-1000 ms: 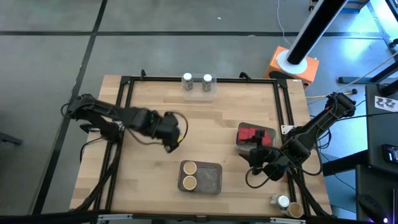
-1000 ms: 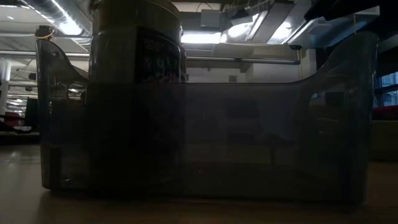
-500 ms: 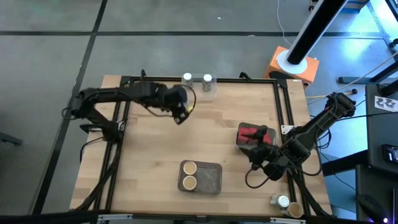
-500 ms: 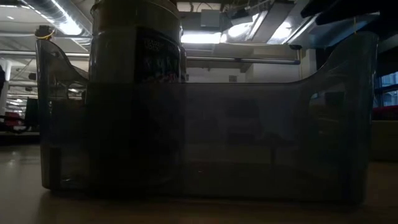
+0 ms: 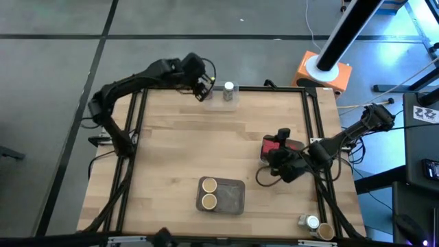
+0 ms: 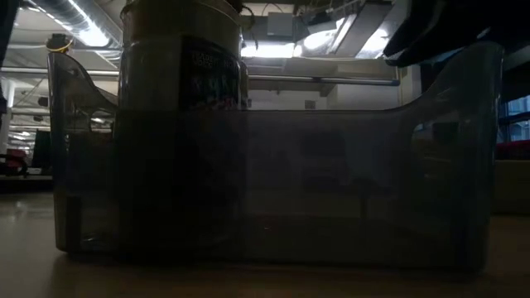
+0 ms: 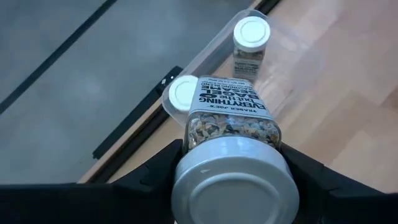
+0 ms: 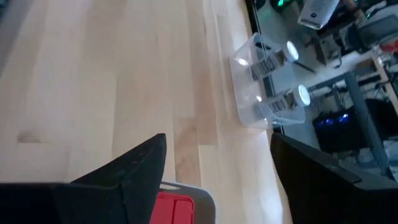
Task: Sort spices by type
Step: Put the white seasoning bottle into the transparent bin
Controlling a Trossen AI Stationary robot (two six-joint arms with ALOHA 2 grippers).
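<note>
Left gripper (image 7: 231,163) grips a white-capped jar (image 7: 231,134), apparently above the clear tray (image 5: 221,96).

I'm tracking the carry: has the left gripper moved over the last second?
Yes. The left gripper, holding a white-capped jar, went from mid-table to the far edge, beside the clear tray.

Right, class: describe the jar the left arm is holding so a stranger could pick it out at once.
Start at the clear plastic tray on the far edge of the wooden table. Just above its left end the left pincer grips a white-capped jar of seed mix. Its neighbours stand upright in the tray; this one is held up between dark fingers.
</note>
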